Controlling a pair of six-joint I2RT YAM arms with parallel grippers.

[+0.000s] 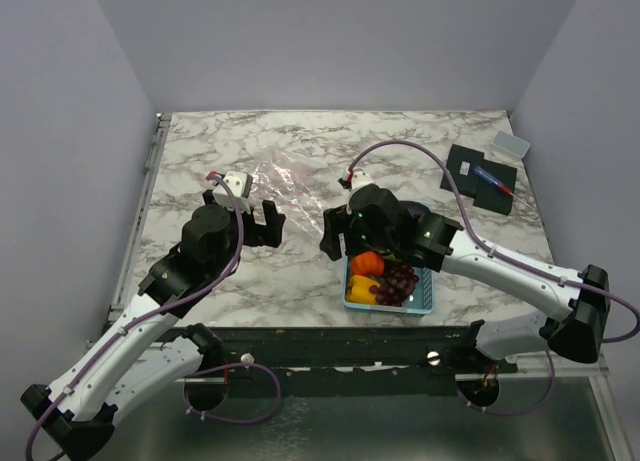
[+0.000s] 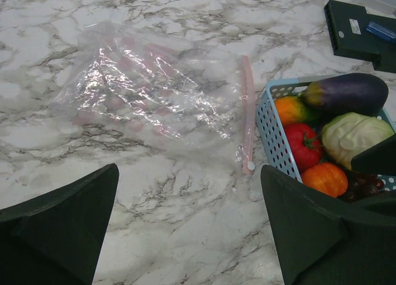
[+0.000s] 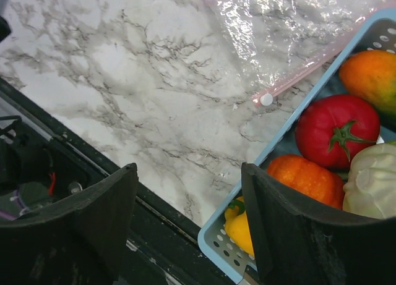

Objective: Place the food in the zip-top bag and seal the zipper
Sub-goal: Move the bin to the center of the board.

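Produce (image 1: pixel 385 276) fills the light-blue perforated basket (image 2: pixel 275 133), which sits at the near edge of the marble table (image 1: pixel 200 151). The left wrist view shows a purple eggplant (image 2: pixel 346 93) at the basket's far end. A pale green cabbage (image 2: pixel 352 136) lies next to it, with a red tomato (image 2: pixel 304 146) and an orange pumpkin (image 2: pixel 325 178) along the perforated wall. Dark grapes (image 2: pixel 365 186) are partly hidden behind a claw finger. There is also an orange-and-green piece (image 2: pixel 294 109) whose kind I cannot tell. The right wrist view adds a yellow pepper (image 3: pixel 238 226) in the basket's near corner, touching the pumpkin.

The clear zip-top bag (image 2: pixel 148 87) lies flat and crinkled on the table to the left of the basket, with nothing inside it. Its pinkish-red zipper (image 2: pixel 247 112) runs along the edge facing the basket, just beside the basket's wall.

The right claw (image 3: pixel 189 170) hangs over the basket's left side. Its jaws are apart, one finger above the produce and the other above bare marble, and they grip nothing. The left claw (image 2: pixel 189 170) hovers over the table near the bag with its jaws spread wide and empty.

Well apart at the far right of the table is a black mat (image 1: pixel 482 176) with a blue-and-red pen (image 1: pixel 492 179) on it. A small clear box (image 1: pixel 510 143) sits just beyond the mat.
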